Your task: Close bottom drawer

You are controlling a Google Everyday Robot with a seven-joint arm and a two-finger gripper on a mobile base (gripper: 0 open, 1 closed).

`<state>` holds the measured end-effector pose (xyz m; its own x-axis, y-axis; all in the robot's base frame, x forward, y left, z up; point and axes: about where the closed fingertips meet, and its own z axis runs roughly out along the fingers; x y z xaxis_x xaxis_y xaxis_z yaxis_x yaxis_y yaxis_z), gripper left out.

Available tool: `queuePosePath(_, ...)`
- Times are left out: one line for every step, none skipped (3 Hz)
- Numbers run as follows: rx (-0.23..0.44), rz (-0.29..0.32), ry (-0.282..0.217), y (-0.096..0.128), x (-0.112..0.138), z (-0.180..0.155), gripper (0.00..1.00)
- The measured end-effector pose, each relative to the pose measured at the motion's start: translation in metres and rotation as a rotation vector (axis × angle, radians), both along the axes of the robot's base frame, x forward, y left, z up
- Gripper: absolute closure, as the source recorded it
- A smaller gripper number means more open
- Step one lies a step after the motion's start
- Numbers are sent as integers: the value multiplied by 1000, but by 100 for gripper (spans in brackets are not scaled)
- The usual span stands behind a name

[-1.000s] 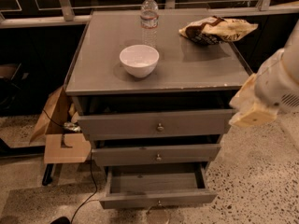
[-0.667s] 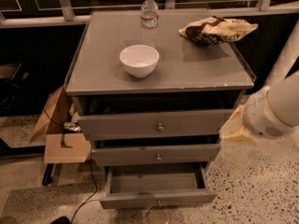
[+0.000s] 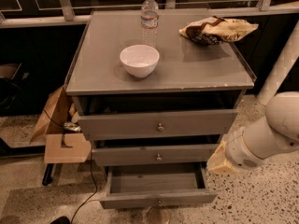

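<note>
Left of the gripper point(image 3: 220, 162), the bottom drawer point(image 3: 158, 198) stands pulled open, bare floor visible; gripper aperture cannot be determined.

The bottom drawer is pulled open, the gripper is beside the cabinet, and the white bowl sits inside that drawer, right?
No. The camera view shows the white bowl on the cabinet top; the bottom drawer is open, with the gripper beside the cabinet.
</note>
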<state>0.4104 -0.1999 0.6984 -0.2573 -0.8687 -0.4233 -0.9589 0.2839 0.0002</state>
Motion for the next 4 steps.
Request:
queuePosePath(1, 0, 3, 0, 0, -1, 100)
queuePosePath(-12, 5, -33, -11, -5, -31, 100)
queuePosePath(-7, 18, -72, -27, -8, -101, 100)
queuePosePath(70, -6, -57, -46, -1, -196, 100)
